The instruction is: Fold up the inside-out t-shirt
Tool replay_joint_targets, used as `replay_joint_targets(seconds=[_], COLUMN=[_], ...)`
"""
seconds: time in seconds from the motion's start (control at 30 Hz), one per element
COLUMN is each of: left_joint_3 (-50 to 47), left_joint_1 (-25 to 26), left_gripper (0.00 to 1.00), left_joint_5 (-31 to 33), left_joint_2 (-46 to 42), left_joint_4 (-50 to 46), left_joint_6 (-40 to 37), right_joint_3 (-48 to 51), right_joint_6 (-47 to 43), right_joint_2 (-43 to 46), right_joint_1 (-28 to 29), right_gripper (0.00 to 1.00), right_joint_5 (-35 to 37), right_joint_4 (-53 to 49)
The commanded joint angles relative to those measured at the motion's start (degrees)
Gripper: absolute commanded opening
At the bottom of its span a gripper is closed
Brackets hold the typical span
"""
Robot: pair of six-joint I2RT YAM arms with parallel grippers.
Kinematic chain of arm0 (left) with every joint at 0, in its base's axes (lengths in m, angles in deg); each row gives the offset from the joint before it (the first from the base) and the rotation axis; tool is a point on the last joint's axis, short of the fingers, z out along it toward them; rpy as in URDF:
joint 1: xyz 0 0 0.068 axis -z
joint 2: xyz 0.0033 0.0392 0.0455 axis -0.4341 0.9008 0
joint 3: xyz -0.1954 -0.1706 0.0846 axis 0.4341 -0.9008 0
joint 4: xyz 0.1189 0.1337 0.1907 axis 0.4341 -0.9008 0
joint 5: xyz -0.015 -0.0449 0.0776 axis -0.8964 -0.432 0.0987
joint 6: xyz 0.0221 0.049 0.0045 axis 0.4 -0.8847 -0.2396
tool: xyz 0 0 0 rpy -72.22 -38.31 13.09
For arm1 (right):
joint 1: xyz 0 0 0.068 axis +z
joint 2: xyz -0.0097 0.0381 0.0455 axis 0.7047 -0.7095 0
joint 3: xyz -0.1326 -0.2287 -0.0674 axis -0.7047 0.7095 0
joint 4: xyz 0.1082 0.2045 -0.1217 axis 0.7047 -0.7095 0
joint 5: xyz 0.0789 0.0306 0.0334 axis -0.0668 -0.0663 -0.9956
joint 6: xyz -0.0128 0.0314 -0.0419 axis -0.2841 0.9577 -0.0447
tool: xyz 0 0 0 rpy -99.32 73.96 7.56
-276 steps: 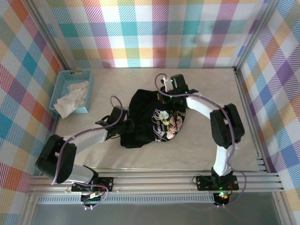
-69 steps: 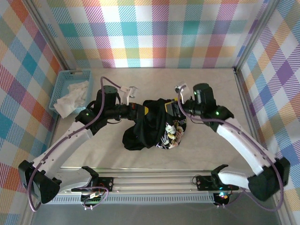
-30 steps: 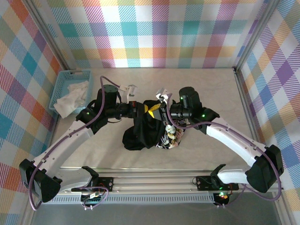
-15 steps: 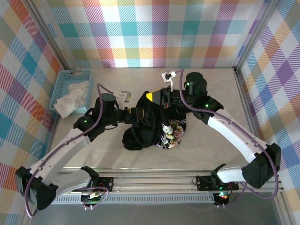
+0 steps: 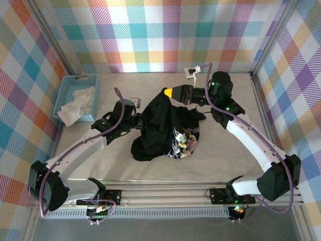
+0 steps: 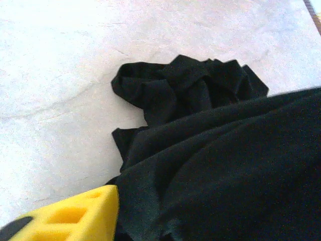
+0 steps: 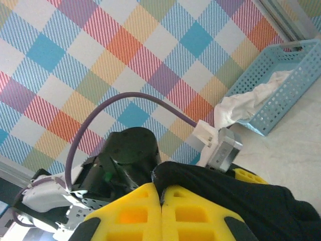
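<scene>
The black t-shirt (image 5: 163,125) lies bunched at mid-table, its pale graphic print (image 5: 183,141) facing up at the front right. My right gripper (image 5: 169,93) is shut on an edge of the shirt (image 7: 261,201) and holds it raised toward the back; the yellow pads (image 7: 125,216) pinch the fabric between them. My left gripper (image 5: 139,120) is raised beside the shirt's left side. In the left wrist view one yellow finger (image 6: 70,218) stands far off to the left, with black cloth (image 6: 225,165) lying across the gap and hiding the other finger.
A light-blue basket (image 5: 67,93) holding a white cloth (image 5: 75,106) stands at the left wall, also seen past the left arm in the right wrist view as the basket (image 7: 286,85). Checked walls close three sides. Bare tabletop (image 5: 235,150) lies right of the shirt.
My left gripper let go of the shirt and rose. The right gripper carried the shirt's edge up and toward the back, stretching the cloth.
</scene>
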Motion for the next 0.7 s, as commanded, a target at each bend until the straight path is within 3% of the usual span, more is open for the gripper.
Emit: replay_joint_targets(seconds=[0.0, 0.23, 0.4, 0.5, 0.67], left_joint_3=[0.71, -4.47, -0.63, 1.50, 3.52], left_joint_1=[-0.53, -0.32, -0.16, 0.20, 0.29], left_gripper=[0.55, 0.69, 0.70, 0.66, 0.47], left_joint_5=[2.51, -5.42, -12.30, -15.43, -22.95], left_joint_2=[-1.27, -11.64, -7.14, -3.59, 0.44], left_joint_4=[-1.54, 5.56, 8.73, 9.48, 11.19], left_joint_6=[-1.94, -4.43, -6.77, -7.78, -8.11], right_joint_3=[-0.78, -1.92, -3.81, -4.21, -3.87], right_joint_6=[3.07, -3.29, -8.43, -11.15, -15.07], right_joint_2=[0.58, -1.55, -2.83, -2.58, -1.63], right_joint_1=[-0.28, -0.46, -0.67, -0.98, -2.27], right_gripper=[0.00, 0.00, 0.00, 0.00, 0.00], right_joint_5=[-2.30, -4.46, -8.83, -9.92, -12.14], right_joint_4=[7.23, 0.21, -5.56, -8.82, -11.86])
